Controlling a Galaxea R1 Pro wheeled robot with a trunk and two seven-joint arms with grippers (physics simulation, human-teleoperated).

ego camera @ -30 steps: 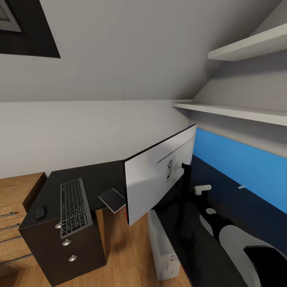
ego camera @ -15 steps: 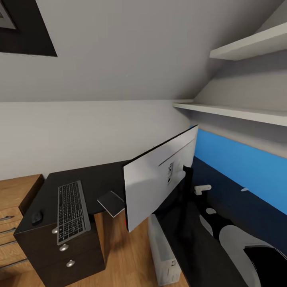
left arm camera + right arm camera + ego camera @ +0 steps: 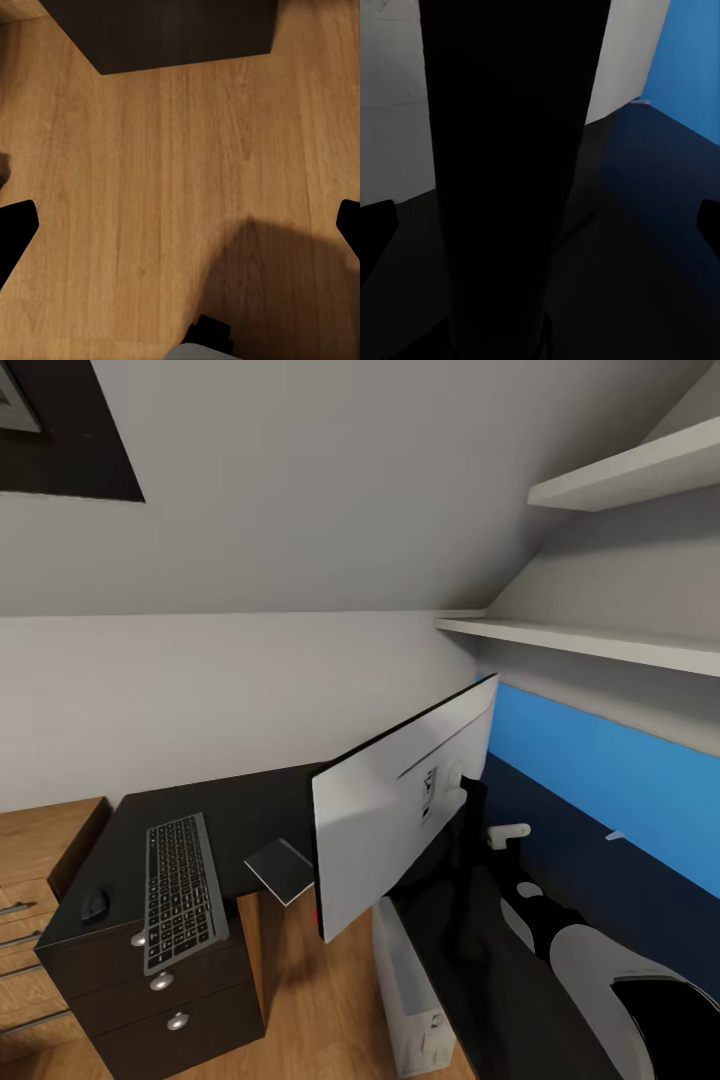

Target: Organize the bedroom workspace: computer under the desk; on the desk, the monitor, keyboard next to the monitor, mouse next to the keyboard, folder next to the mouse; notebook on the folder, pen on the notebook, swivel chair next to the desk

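Head view: monitor tilted over worktop; keyboard, mouse. Left claw apart above floor; right claw straddles monitor stand, grip unclear.

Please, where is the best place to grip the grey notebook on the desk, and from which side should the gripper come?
Probably the corner of the notebook that juts past the desk edge, over the floor. It lies flat and thin, so only there can a finger pass below it. Come from the open floor side, away from the monitor close beside it.
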